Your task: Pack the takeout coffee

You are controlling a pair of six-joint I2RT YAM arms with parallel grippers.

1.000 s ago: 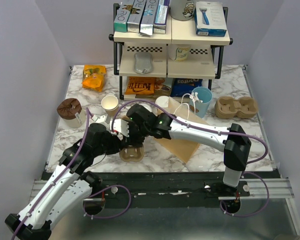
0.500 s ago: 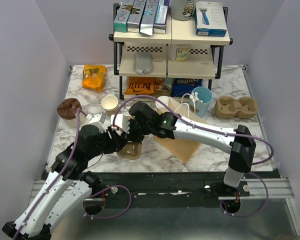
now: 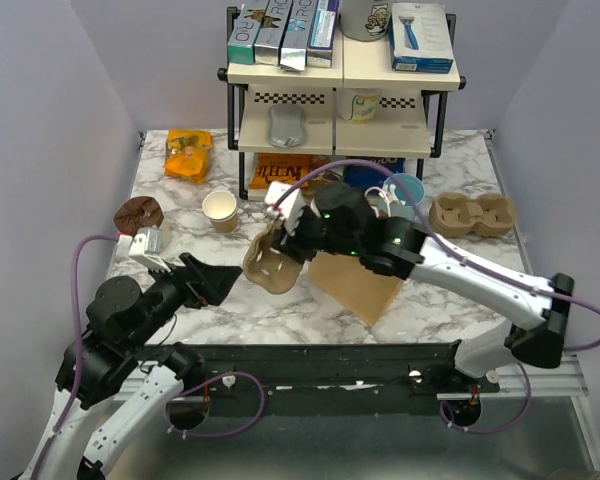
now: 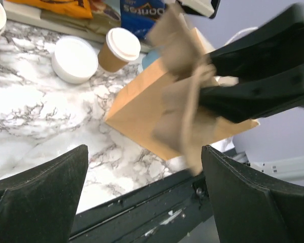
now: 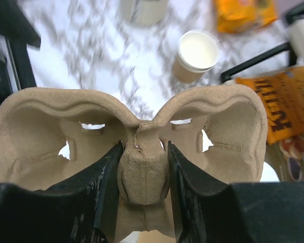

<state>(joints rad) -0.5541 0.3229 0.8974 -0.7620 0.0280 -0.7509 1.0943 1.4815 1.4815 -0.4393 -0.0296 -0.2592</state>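
Note:
My right gripper is shut on the middle post of a pulp cup carrier, which it holds tilted above the table; the carrier fills the right wrist view between the gripper fingers. My left gripper hangs open and empty to the carrier's left, apart from it. In the left wrist view the takeout coffee, a tan cup with a white lid, stands behind the upright brown paper bag, beyond the open left gripper. The right arm hides the coffee in the top view.
A lidless tan cup stands at the left of the rack. A light-blue cup and a second pulp carrier sit at the right. A round white lid lies near the coffee. A brown muffin-like thing is at far left.
The left gripper opened, let go of the carrier and drew back to the left. The right gripper closed on the carrier and lifted it up off the table.

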